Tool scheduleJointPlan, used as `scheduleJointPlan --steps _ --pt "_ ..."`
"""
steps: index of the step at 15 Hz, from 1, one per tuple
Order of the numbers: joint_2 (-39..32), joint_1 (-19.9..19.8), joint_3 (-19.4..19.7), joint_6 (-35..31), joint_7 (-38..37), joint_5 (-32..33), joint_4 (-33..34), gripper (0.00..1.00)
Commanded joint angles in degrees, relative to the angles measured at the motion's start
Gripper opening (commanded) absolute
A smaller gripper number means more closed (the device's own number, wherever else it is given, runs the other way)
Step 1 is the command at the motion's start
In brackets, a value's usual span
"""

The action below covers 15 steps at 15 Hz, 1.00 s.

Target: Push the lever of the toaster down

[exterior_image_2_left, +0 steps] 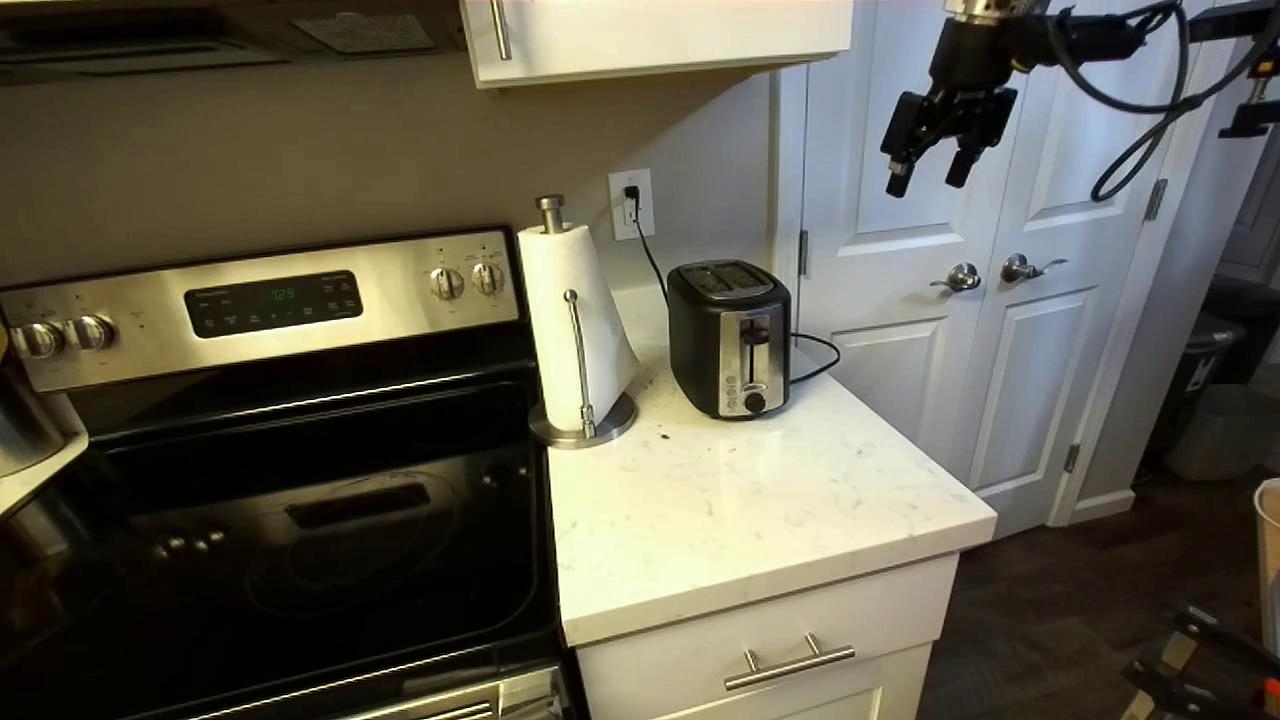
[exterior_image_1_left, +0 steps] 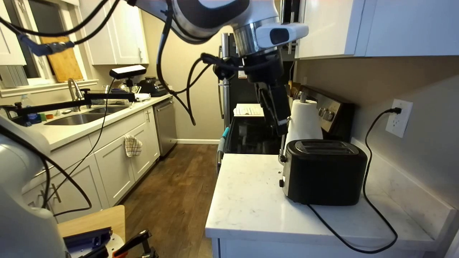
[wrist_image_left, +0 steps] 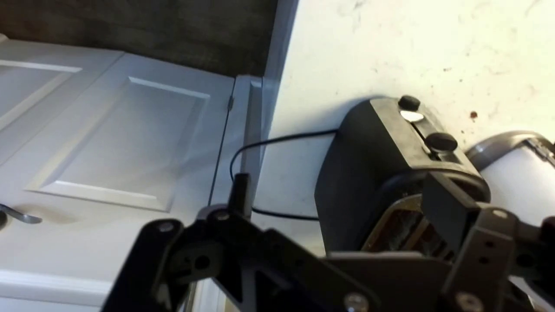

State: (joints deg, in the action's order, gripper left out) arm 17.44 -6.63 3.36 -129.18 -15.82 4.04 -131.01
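Note:
The black toaster (exterior_image_1_left: 326, 175) stands upright on the white counter; it also shows in an exterior view (exterior_image_2_left: 700, 350) and in the wrist view (wrist_image_left: 360, 173). Its silvery end face carries the small dark lever (exterior_image_2_left: 755, 335), which sits near the top of its slot. The lever also shows in an exterior view (exterior_image_1_left: 283, 158) and in the wrist view (wrist_image_left: 441, 142). A round dark knob (exterior_image_2_left: 755, 402) is below it. My gripper (exterior_image_2_left: 930, 175) is open and empty, with fingers pointing down, above the toaster and apart from it. The gripper also shows in an exterior view (exterior_image_1_left: 281, 129) and in the wrist view (wrist_image_left: 342, 197).
A paper towel roll (exterior_image_2_left: 570, 310) on a metal stand is beside the toaster, on the stove (exterior_image_2_left: 300, 520) side. The power cord (exterior_image_1_left: 369, 200) loops over the counter (exterior_image_1_left: 247, 200) to the wall outlet (exterior_image_1_left: 398, 118). A white cabinet (exterior_image_1_left: 412, 28) hangs above.

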Motion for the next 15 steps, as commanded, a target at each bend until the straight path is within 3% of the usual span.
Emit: scheduleJointPlan --steps 1,9,11,12,15 --pt "1.09 -0.13 -2.14 -15.40 -4.76 -0.11 -7.16 1.00" --pt "-1.02 -1.30 -8.30 -47.77 -12.10 1.14 -18.30 1.00" --pt "-1.65 -2.82 -10.35 -51.05 -13.76 1.62 -19.36 1.00" --pt "-1.02 -0.56 -8.29 -47.53 -11.02 0.19 -18.20 1.00" --pt "-1.56 -1.58 -9.60 -49.10 -11.78 0.31 -18.67 1.00"
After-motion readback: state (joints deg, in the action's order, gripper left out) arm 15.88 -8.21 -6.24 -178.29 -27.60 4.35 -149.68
